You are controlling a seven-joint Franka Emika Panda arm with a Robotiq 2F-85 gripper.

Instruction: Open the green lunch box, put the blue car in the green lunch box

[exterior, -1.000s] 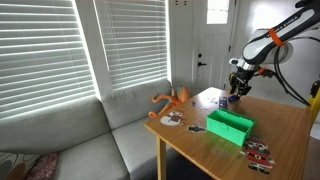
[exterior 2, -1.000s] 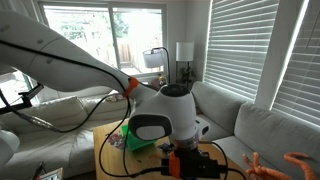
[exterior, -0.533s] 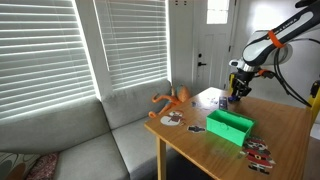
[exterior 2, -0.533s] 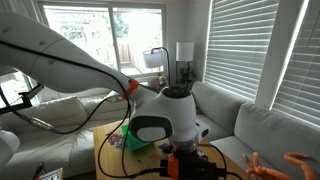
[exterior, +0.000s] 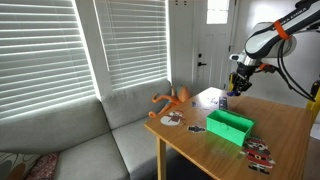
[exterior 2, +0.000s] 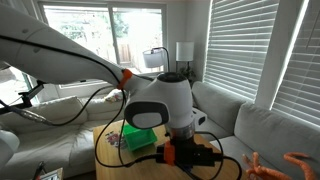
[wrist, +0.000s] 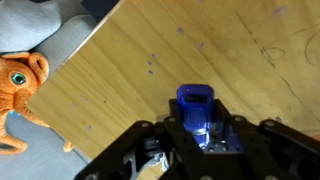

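The task has two parts, and I judge that the first is done. In an exterior view the green lunch box point(exterior: 230, 125) stands on the desk point(exterior: 285, 125) and its top seems open, because the inside walls show. The picture is small, so I cannot see where the lid lies.

The second part is in hand. In the wrist view the hand point(wrist: 198, 128) is clenched on the blue car point(wrist: 195, 102): the car sits between the two fingers, with its front end coming out above them. Bare wood of the desk is behind it, and the car seems lifted off the surface, though I cannot be sure of this. The exterior view shows the hand up in the air, near the far edge of the desk and apart from the box.

What is left is to carry the car over the box, lower it inside and let it go. An orange octopus toy point(wrist: 15, 75) lies on the sofa beside the edge of the desk, and it does not seem to lie between the hand and the box.
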